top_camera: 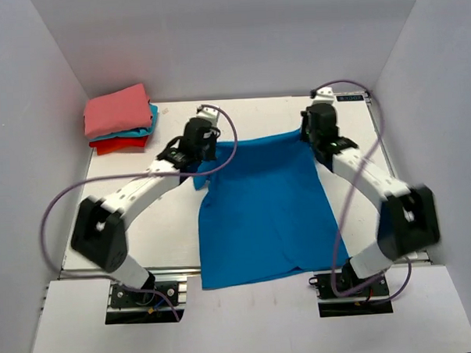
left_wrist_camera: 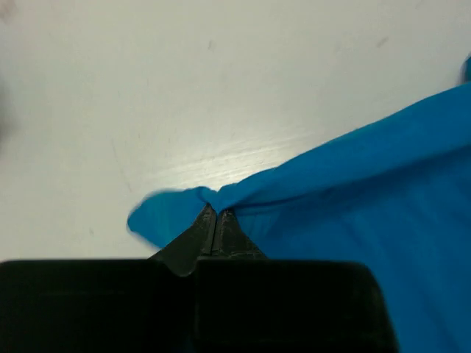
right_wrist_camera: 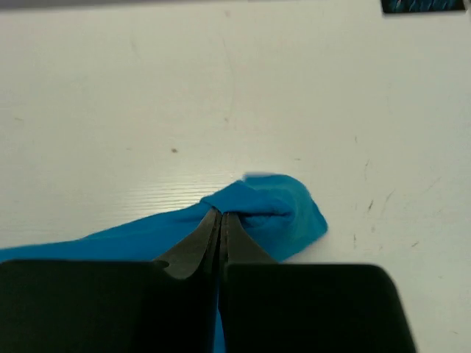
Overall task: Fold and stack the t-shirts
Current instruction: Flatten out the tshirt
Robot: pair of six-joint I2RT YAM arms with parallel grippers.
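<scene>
The left fingers (left_wrist_camera: 199, 237) are pressed together and pinch a small bunch of the blue shirt (left_wrist_camera: 368, 220). A little flap of cloth sticks out past the tips on the left side. The cloth runs away from the pinch to the right, pulled into a few folds. Under it is the white desk (left_wrist_camera: 221, 88).

The right fingers (right_wrist_camera: 195, 246) are pressed together too. They pinch another bunch of the blue shirt (right_wrist_camera: 283, 209). A round lump of cloth pokes out just past the tips on the right. A thin strip of blue runs off to the left above the desk (right_wrist_camera: 221, 88). A small dark label (right_wrist_camera: 423, 6) sits at the far corner.

From above, the blue shirt (top_camera: 261, 214) is held spread out above the middle of the desk (top_camera: 164, 234). Its far edge runs from one pinch to the other. The left arm (top_camera: 138, 192) holds the far left corner and the right arm (top_camera: 368, 178) holds the far right corner. The near end of the shirt reaches over the front edge of the desk, between the two arm bases. Purple cords (top_camera: 53, 212) loop along both arms.

In the far left corner is a small pile, well apart from the blue shirt. A folded pink shirt (top_camera: 117, 110) is on top. A teal shirt (top_camera: 151, 115) peeks out under it. A red shirt (top_camera: 121, 145) is at the bottom.
</scene>
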